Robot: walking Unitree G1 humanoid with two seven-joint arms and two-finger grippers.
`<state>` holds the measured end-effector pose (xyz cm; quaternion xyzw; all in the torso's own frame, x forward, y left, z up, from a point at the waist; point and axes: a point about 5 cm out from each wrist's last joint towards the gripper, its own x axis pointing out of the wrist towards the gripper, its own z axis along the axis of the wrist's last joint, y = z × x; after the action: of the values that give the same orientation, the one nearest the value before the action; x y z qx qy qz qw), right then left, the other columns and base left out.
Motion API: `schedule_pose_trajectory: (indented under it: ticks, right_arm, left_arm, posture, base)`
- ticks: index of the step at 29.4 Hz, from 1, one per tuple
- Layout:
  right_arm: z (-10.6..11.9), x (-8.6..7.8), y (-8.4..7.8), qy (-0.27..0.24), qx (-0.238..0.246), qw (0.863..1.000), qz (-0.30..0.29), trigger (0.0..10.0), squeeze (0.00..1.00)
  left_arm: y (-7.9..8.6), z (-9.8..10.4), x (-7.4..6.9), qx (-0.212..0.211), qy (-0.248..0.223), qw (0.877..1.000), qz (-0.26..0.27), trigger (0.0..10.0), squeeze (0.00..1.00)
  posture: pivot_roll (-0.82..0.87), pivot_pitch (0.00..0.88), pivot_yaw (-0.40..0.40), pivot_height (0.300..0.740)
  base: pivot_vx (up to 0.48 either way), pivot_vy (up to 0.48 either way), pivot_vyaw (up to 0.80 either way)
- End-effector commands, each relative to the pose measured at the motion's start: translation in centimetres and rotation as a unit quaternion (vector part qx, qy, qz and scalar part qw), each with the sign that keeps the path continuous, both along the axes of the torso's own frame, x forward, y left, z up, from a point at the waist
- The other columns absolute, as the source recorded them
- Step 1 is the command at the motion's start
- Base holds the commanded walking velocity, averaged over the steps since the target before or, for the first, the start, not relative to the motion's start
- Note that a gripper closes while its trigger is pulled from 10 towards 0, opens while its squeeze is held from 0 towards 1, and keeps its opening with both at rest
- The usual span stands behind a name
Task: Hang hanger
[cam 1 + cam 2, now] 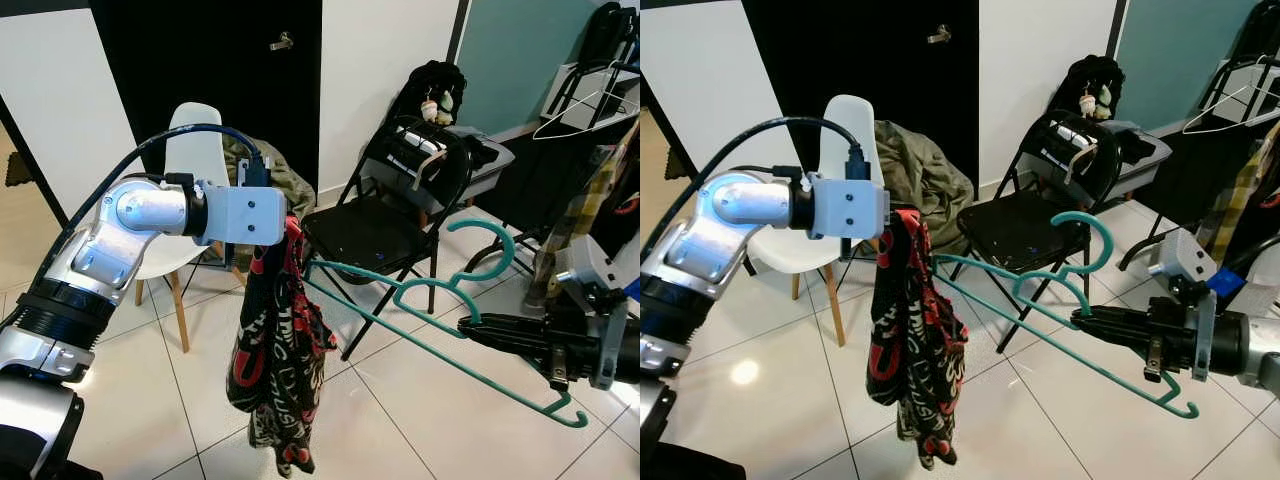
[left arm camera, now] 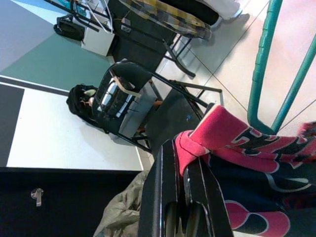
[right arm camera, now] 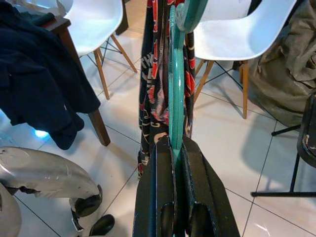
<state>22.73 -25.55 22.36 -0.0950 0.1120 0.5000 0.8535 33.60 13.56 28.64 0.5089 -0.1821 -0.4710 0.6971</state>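
Two grippers are at work, each clamped on its own thing. The hanger point(image 1: 440, 320), a teal one, is gripped by the right gripper point(image 1: 480, 330) just below its hook, fingers closed tight on the neck, so that the long bar and one shoulder are left free and thrust out toward the garment point(image 1: 278, 360). That garment, red and black, is pinched at its top edge by the left gripper point(image 1: 290, 232), fingers closed on the cloth; it is held high so that it hangs straight and clear of the floor point(image 1: 420, 420). The hanger's far end is seen touching or just beside the cloth near the top; whether it has entered an opening cannot be told. Threading the garment is judged to be the step in hand. A black chair point(image 1: 385, 235) stands behind, and a rack point(image 1: 600, 90) with a white hanger is seen far right, probably the hanging place.
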Motion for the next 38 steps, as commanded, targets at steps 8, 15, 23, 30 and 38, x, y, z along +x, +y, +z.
schedule_pose_trajectory:
  ticks: [8, 15, 23, 30, 38]
  right_arm:
    - [0.7, -0.7, 0.1, -0.005, 0.008, 1.000, 0.016, 10.0, 0.00]
    - [1.0, -1.5, -0.1, 0.001, 0.006, 1.000, 0.021, 10.0, 0.00]
    - [1.2, -2.0, -0.4, 0.003, 0.004, 1.000, 0.019, 10.0, 0.00]
    - [1.4, -2.0, -0.4, 0.000, 0.005, 1.000, 0.020, 10.0, 0.00]
    - [1.5, -1.3, -0.4, -0.017, -0.004, 1.000, 0.006, 10.0, 0.00]
  left_arm:
    - [0.5, 0.9, 0.1, 0.001, -0.019, 1.000, 0.004, 10.0, 0.00]
    - [0.7, 1.0, 0.2, 0.002, -0.021, 1.000, 0.008, 10.0, 0.00]
    - [0.6, 1.0, 0.2, 0.001, -0.022, 1.000, 0.008, 10.0, 0.00]
    - [0.6, 1.0, 0.2, 0.001, -0.023, 1.000, 0.006, 10.0, 0.00]
    - [0.3, 1.3, -0.1, -0.003, -0.025, 1.000, -0.003, 10.0, 0.00]
  posture:
    - [-0.06, 0.000, 0.024, 0.740]
    - [-0.06, 0.000, 0.024, 0.740]
    - [-0.07, 0.000, 0.024, 0.740]
    - [-0.07, 0.000, 0.023, 0.740]
    - [-0.06, 0.000, 0.021, 0.740]
  base:
    - [0.000, 0.000, 0.00]
    - [0.000, 0.000, 0.00]
    - [0.000, 0.000, 0.00]
    - [0.000, 0.000, 0.00]
    - [0.000, 0.000, 0.00]
